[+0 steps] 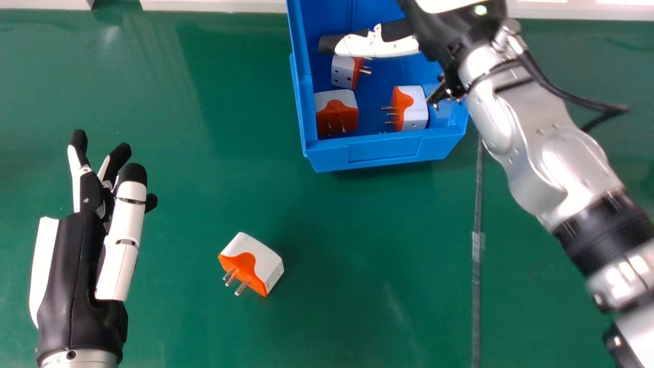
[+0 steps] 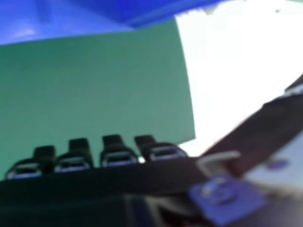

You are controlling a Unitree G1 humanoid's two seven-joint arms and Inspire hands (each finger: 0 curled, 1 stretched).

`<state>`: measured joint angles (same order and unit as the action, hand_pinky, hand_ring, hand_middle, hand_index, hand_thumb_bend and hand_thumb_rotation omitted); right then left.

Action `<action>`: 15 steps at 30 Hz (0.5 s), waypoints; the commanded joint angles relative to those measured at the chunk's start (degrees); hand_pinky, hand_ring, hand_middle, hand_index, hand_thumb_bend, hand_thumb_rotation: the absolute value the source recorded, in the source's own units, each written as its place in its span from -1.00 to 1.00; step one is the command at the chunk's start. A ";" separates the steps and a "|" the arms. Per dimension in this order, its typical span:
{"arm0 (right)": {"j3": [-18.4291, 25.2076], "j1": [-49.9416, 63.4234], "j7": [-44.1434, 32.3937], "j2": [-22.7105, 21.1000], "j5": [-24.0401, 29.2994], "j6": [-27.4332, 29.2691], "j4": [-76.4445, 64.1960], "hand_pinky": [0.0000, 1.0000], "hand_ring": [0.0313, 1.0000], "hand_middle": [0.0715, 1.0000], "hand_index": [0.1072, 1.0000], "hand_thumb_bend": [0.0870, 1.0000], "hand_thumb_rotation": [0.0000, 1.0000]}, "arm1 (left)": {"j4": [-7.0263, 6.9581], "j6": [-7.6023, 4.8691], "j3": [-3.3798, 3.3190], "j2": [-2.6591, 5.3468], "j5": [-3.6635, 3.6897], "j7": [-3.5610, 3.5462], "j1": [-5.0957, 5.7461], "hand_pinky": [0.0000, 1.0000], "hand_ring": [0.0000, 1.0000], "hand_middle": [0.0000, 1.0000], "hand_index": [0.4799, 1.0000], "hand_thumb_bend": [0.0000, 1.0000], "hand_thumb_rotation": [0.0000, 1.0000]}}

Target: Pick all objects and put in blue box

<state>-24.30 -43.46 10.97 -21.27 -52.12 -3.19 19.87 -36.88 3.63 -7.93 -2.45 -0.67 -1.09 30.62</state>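
Silver right forearm (image 1: 546,158) angles toward blue box (image 1: 383,153), right hand (image 1: 378,46) wide and empty, three adapters (image 1: 416,108) inside, one adapter (image 1: 255,258) remaining on green table (image 1: 194,174), left hand (image 1: 122,220) relaxed.

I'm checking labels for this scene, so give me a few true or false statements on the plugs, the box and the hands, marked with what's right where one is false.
1. Three plugs are in the box. True.
2. The left hand holds a plug. False: the left hand is open and empty.
3. The right hand is over the box. True.
4. The loose plug has its prongs pointing toward the box. False: the loose plug's prongs point away from it.
5. Every plug is white and orange. True.
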 commanded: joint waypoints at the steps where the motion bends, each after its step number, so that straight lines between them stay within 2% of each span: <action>1: 2.28 6.34 -0.32 -0.87 0.82 -1.03 -9.21 1.00 1.00 1.00 1.00 -0.10 0.71 | -0.88 -1.30 0.16 0.06 -0.47 0.18 0.16 0.66 0.85 0.91 0.87 -0.28 0.73; 7: 4.60 23.82 0.00 -1.66 1.31 0.09 -25.96 1.00 1.00 1.00 1.00 -0.13 0.71 | -1.04 -1.38 0.33 0.00 -0.51 0.11 0.29 0.66 0.85 0.91 0.87 -0.28 0.73; 15: 6.40 39.26 -2.65 -2.27 0.95 2.18 -39.05 1.00 1.00 1.00 1.00 -0.23 0.66 | -0.90 -1.30 0.49 -0.03 -0.47 0.10 -0.08 0.67 0.85 0.91 0.87 -0.28 0.75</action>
<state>-19.12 -6.40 9.50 -23.04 -51.27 -1.72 -14.50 -36.90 3.17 -7.31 -2.53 -1.14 -1.09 30.63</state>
